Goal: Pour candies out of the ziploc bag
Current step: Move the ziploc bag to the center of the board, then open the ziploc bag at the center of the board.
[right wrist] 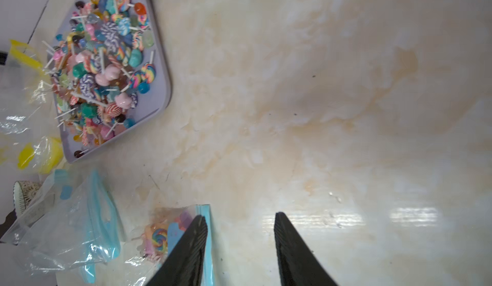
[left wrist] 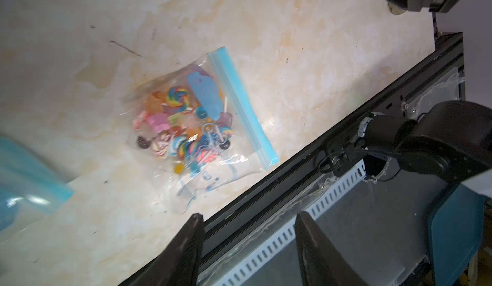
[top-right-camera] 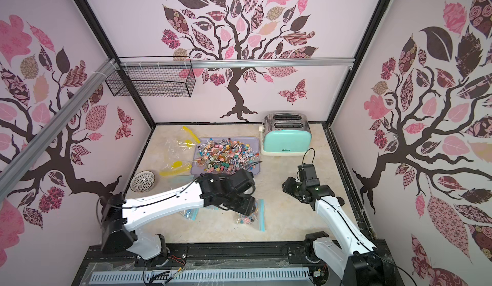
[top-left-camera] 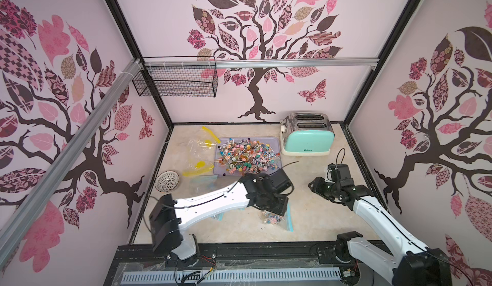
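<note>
A clear ziploc bag [left wrist: 186, 127] with a blue zip strip lies flat on the marble table, holding a small heap of candies [left wrist: 175, 100]. In both top views the bag [top-left-camera: 274, 219] [top-right-camera: 247, 219] shows just under the left arm's wrist. My left gripper [left wrist: 249, 215] is open above the table's front rail, near the bag, with nothing between its fingers. My right gripper [right wrist: 239, 215] is open too, over bare table beside the bag's zip edge [right wrist: 207, 234]. In a top view the right gripper [top-left-camera: 313, 186] hangs to the right of the bag. Many candies [top-left-camera: 246, 156] fill a lavender tray [top-left-camera: 272, 142].
Empty bags with yellow zips [top-left-camera: 199, 151] lie left of the tray. Empty blue-zip bags [right wrist: 74, 226] lie nearer the front, one under the left arm [top-left-camera: 218, 216]. A patterned bowl [top-left-camera: 167, 181] sits at the left, a mint toaster [top-left-camera: 307, 135] at the back right, a wire basket [top-left-camera: 175, 80] on the wall.
</note>
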